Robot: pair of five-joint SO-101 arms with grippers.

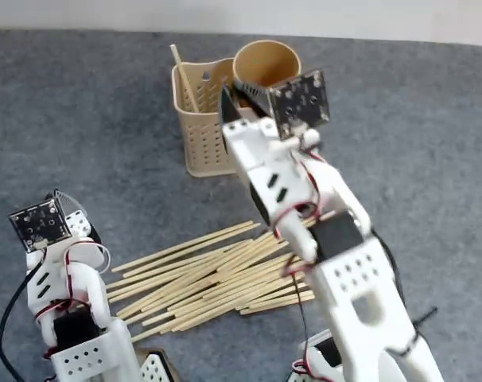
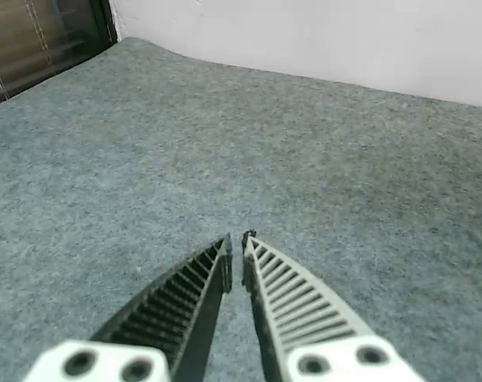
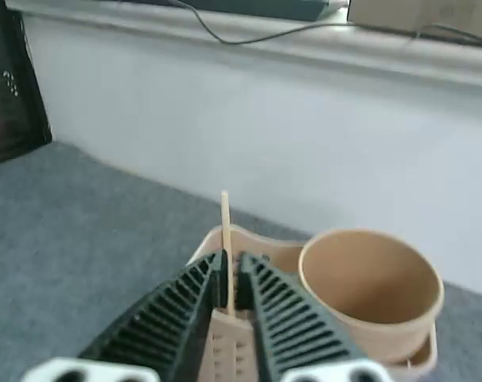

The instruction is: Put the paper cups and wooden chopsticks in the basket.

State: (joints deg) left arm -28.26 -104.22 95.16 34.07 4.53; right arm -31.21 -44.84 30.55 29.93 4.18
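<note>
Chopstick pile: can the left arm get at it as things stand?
Probably yes: the chopstick pile lies just beside the left arm with nothing between them, and the right gripper is away at the basket.

Beige perforated plastic basket [image 1: 200, 147] at 12 o'clock: a tan paper cup [image 1: 265, 64] blocks its 3 o'clock half and one upright wooden chopstick [image 1: 184, 79] its 9 o'clock half, seemingly with a narrow gap between. The white right arm [image 1: 265, 151] overhangs from 5 o'clock. Loose wooden chopsticks [image 1: 217, 278] cover 6 o'clock. The grey carpet [image 1: 82, 119] at 9 o'clock gives passage.
</note>
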